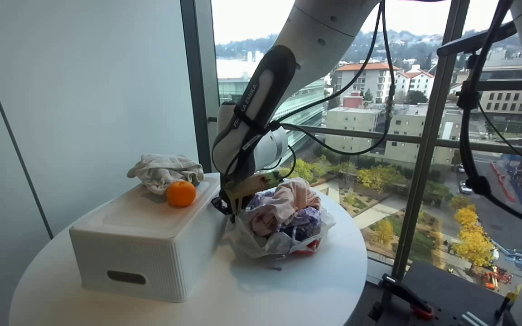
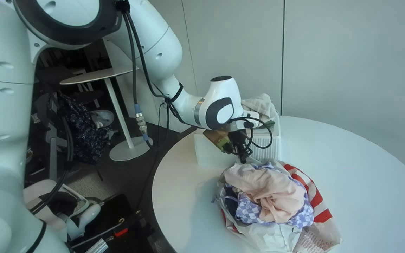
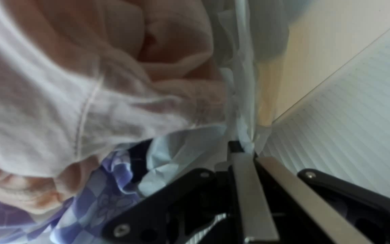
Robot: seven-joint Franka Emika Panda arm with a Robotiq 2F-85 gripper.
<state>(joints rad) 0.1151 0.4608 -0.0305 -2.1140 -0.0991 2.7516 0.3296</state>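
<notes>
Half hides white box [image 2: 209, 154] in an exterior view with down-slanted arm [image 2: 220, 91], clamping plastic bag [image 3: 245, 81] rim between gripper [image 3: 249, 150] fingertips.

Wrist view: crumpled pink cloth [image 3: 96, 88] in white-red plastic bag [image 3: 247, 84], L of claw [image 3: 247, 151], bag rim at tips; ribbed white plastic box [image 3: 361, 112] R. In an exterior view: round orange fruit [image 1: 181, 194] + rumpled beige cloth [image 1: 166, 170] atop box, L; round white table [image 1: 265, 292] below.
</notes>
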